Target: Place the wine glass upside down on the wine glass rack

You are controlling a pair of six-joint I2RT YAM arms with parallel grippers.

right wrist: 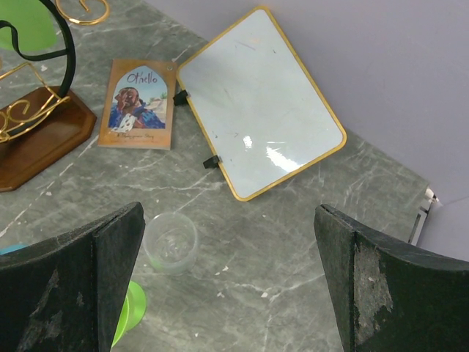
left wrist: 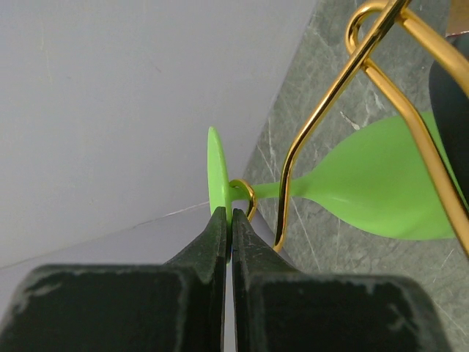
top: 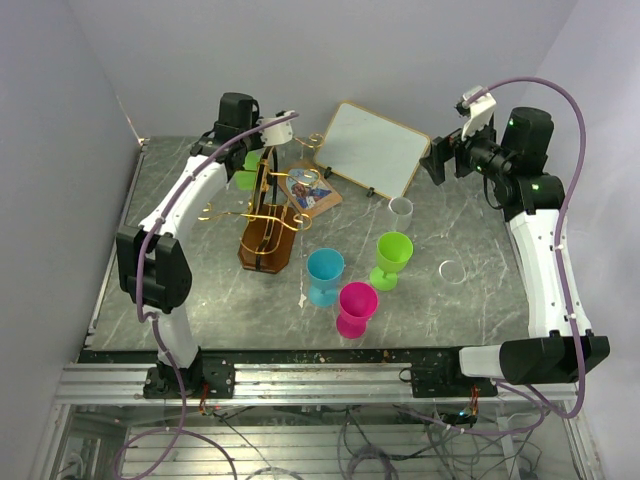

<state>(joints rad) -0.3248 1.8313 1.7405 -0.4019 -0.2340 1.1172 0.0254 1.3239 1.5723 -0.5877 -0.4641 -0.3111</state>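
Toward the far-left corner of the worktop [top: 480,300], left claw [left wrist: 229,216] sits clamped on the foot of the green wine glass [left wrist: 381,191], stem hooked in a wine glass rack [left wrist: 344,82] scroll, right claw [right wrist: 229,249] apart and empty; releasing before the foot seats risks a slip off.

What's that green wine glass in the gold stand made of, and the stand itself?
The green wine glass looks like plastic: even, matte green, not see-through. The wine glass rack seems to be gold-finished metal wire, shiny with bright highlights. Its base looks like varnished dark wood, brown and glossy.
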